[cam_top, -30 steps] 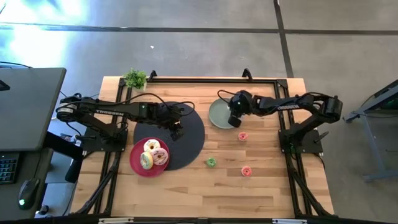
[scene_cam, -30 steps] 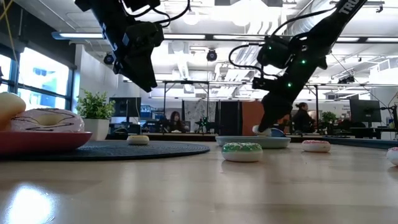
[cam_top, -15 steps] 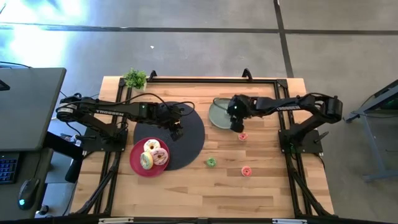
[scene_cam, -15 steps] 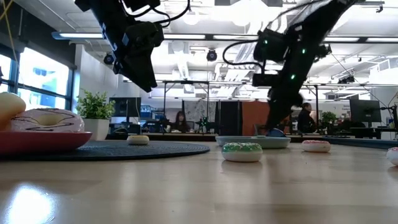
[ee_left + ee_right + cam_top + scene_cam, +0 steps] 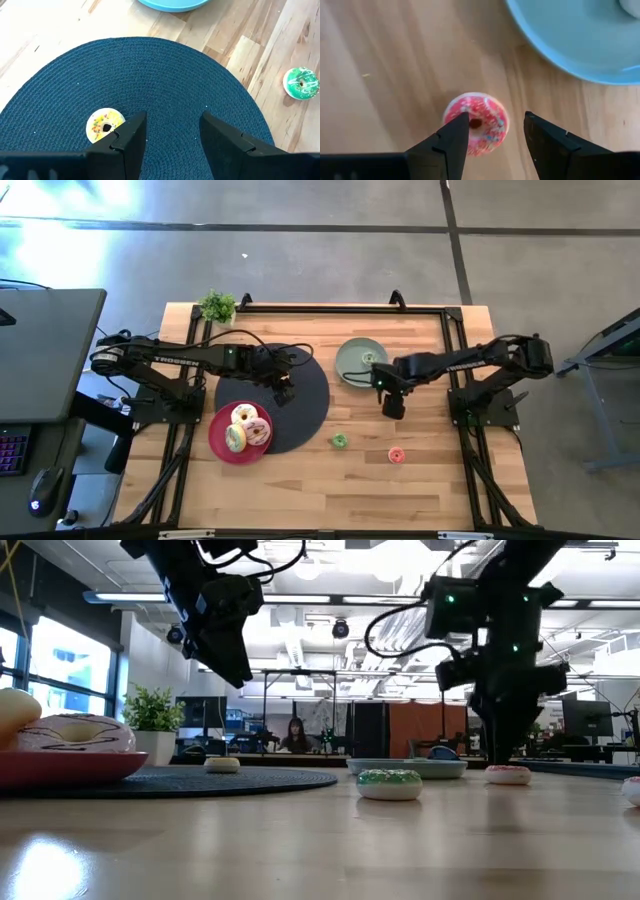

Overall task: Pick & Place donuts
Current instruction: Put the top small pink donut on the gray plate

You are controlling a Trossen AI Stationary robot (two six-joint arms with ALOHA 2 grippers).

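Your right gripper (image 5: 492, 135) is hovering, fingers spread, over the red-pink donut (image 5: 476, 123), at the plate's (image 5: 352, 360) 5 o'clock. Your left gripper (image 5: 170, 132) is waiting open above the mat (image 5: 165, 80).

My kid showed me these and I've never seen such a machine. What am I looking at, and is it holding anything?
Two robot arms work at a wooden table. One picture looks straight down, one looks level across the tabletop, and two come from cameras on the wrists. Toy donuts lie about: three big ones on a red plate, a tiny yellow one on the black mat, a green one and two red-pink ones on the wood. The right pincer hangs open over one red-pink donut, beside the green plate. The left pincer waits open over the mat. Neither holds anything.
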